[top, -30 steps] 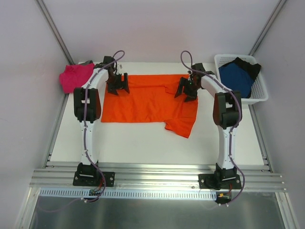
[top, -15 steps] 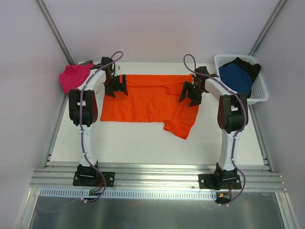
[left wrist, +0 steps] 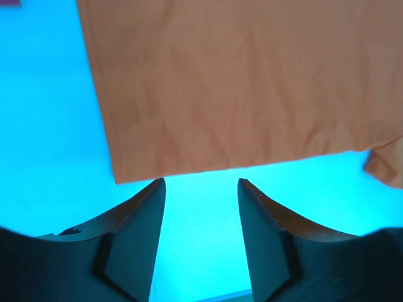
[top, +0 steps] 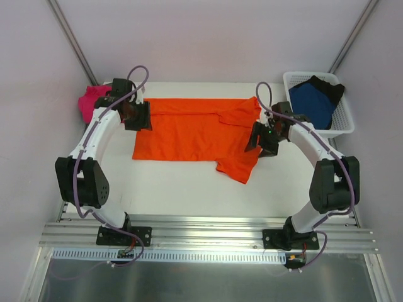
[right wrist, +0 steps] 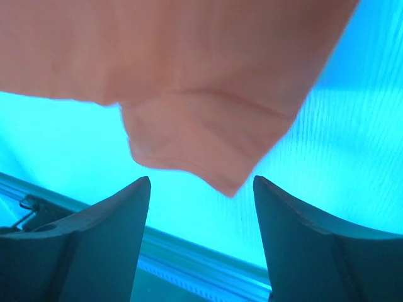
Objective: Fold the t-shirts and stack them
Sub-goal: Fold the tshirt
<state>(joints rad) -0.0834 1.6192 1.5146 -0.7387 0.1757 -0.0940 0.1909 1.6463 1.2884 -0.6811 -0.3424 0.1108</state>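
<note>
Across the worktop (top: pixel 189 185) lies the orange t-shirt (top: pixel 189 129); left claw (left wrist: pixel 201 184) and right claw (right wrist: pixel 201 182) both released, grasping nothing.

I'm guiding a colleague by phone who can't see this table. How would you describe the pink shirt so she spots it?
On the white table, a big orange t-shirt lies spread in the middle. At the far left corner, beside the left tool, the pink t-shirt sits in a crumpled heap. It is the only magenta thing, bunched up rather than flat.
</note>
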